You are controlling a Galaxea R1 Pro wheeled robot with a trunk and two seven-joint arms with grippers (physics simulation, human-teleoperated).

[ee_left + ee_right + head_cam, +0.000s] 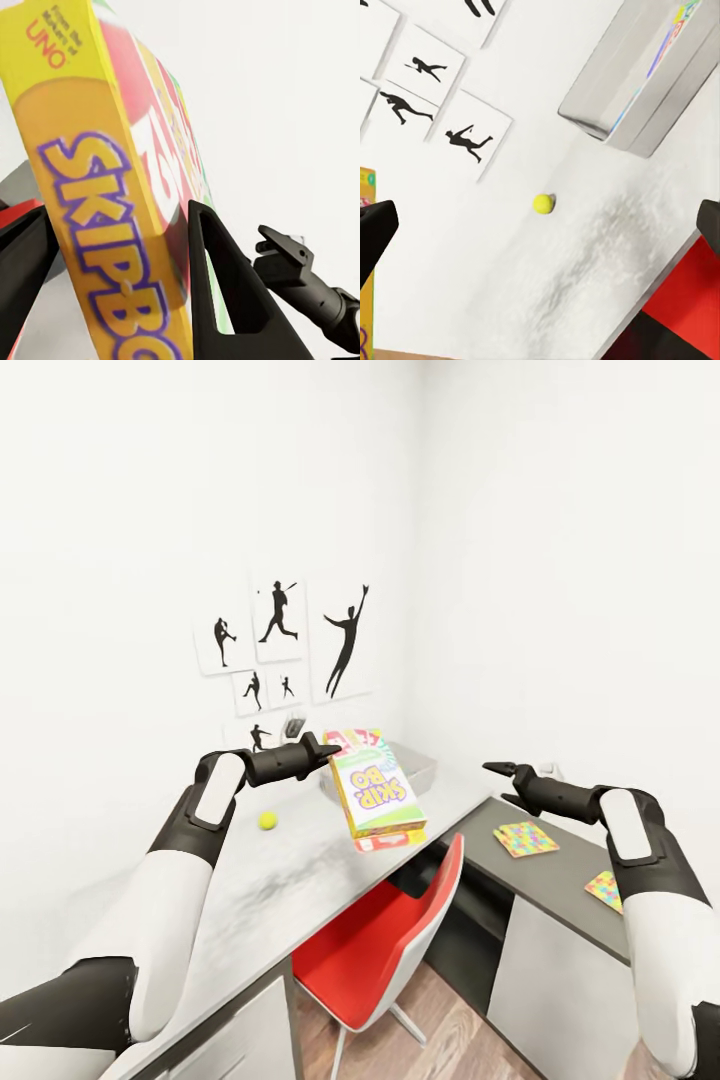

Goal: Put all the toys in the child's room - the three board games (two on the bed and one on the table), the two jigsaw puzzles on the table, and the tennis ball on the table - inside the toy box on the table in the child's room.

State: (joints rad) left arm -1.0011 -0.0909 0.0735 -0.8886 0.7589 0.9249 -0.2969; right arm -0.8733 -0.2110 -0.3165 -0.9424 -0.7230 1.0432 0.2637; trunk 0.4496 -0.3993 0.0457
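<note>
1. Table (300, 870): L-shaped, light grey mottled top along the wall, joined to a lower dark grey section (560, 870) with white front panels. A red chair (385, 950) sits tucked at the corner.
2. Toy box (420, 765): light grey tub on the grey top near the room's corner, partly hidden behind the held game. In the right wrist view (649, 75) it shows tapered walls and a colourful printed box inside.
3. Board game (375, 792): flat box, yellow and green cover, orange-yellow edges, purple-outlined "SKIP-BO" lettering. It is held in the air above the table edge, in front of the toy box. Left wrist view (105, 187) reads "SKIP-BO" large, with small red "UNO" text near one corner.
4. Left gripper (325, 752): clamped on the board game's edge, fingers (225, 292) on both faces of the box.
5. Right gripper (508, 780): held above the dark section, jaws apart, holding nothing.
6. Jigsaw puzzles: two thin multicoloured sheets flat on the dark section, one (525, 838) under the right gripper, the other (605, 888) nearer the robot, partly behind the right arm.
7. Tennis ball (267, 820): small, yellow-green, on the grey top near the wall, below the left forearm; also (543, 203).
8. Black silhouette sports pictures (290, 645) on the white wall.
</note>
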